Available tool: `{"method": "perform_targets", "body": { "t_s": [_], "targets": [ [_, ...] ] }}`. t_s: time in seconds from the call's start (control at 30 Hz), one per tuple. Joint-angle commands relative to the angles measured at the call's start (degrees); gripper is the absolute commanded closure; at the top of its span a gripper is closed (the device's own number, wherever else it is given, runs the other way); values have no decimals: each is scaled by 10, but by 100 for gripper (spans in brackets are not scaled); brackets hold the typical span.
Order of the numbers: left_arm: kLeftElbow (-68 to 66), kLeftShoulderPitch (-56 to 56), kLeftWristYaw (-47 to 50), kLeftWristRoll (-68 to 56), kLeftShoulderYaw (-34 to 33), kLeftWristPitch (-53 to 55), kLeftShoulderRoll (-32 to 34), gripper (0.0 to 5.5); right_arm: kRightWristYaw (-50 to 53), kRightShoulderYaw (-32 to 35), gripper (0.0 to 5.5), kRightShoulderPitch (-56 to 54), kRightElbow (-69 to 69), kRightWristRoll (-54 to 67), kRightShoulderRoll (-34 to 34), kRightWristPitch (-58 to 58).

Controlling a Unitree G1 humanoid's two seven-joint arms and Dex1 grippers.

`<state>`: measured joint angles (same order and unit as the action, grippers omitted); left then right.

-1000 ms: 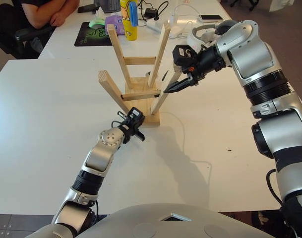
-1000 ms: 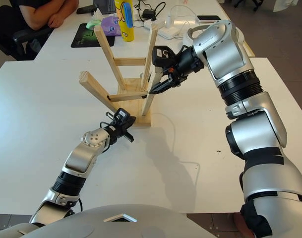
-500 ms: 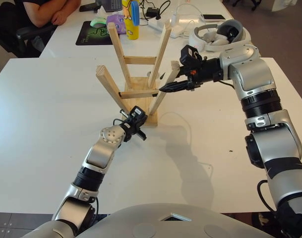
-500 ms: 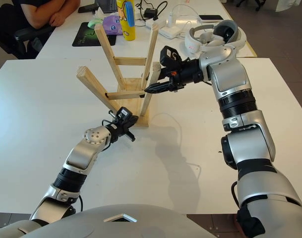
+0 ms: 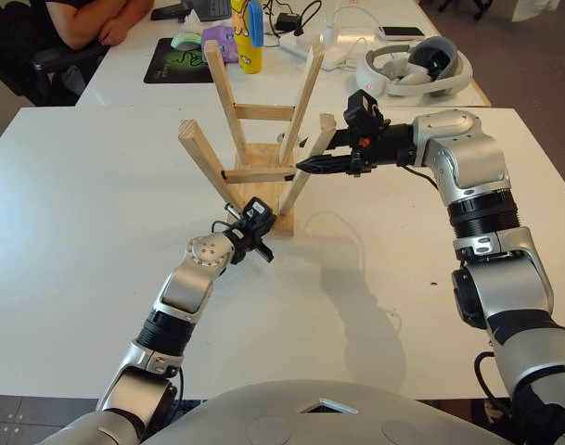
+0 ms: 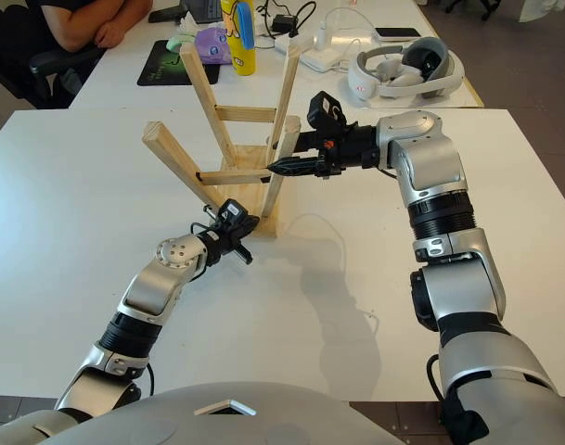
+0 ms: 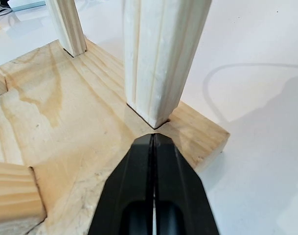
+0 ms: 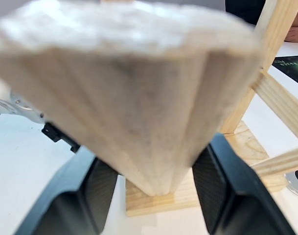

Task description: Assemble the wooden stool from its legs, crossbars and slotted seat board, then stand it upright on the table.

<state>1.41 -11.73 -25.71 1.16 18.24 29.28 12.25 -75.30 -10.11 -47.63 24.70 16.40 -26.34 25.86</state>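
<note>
The wooden stool stands upside down on the white table, seat board (image 5: 284, 221) down and legs up. Two crossbars (image 5: 261, 112) (image 5: 259, 174) join the legs. My right gripper (image 5: 307, 167) comes in level from the right and is shut on the near right leg (image 5: 297, 189) about halfway up. In the right wrist view its black fingers (image 8: 92, 188) flank that leg (image 8: 134, 98). My left gripper (image 5: 261, 222) is shut with nothing in it, its tips (image 7: 152, 138) resting on the seat board (image 7: 65, 122) at the foot of a leg (image 7: 158, 58).
A cable's thin shadow (image 5: 352, 236) loops over the table right of the stool. Behind it on a second table are a yellow bottle (image 5: 246, 37), a black mat (image 5: 175, 63), a white headset (image 5: 417, 65) and a seated person at the far left.
My right arm has swung down so that the forearm now runs level, with the gripper staying at the near right leg. The left arm has not moved.
</note>
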Motion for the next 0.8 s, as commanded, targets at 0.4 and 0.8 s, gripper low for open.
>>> {"method": "perform_targets", "body": {
  "t_s": [0.4, 0.8],
  "targets": [
    [-18, 15, -21, 5, 15, 25, 20, 550, 75, 30, 259, 68, 22, 1, 5, 17],
    [19, 40, -27, 3, 4, 42, 47, 550, 111, 223, 314, 235, -282, 164, -123, 195]
  ]
}}
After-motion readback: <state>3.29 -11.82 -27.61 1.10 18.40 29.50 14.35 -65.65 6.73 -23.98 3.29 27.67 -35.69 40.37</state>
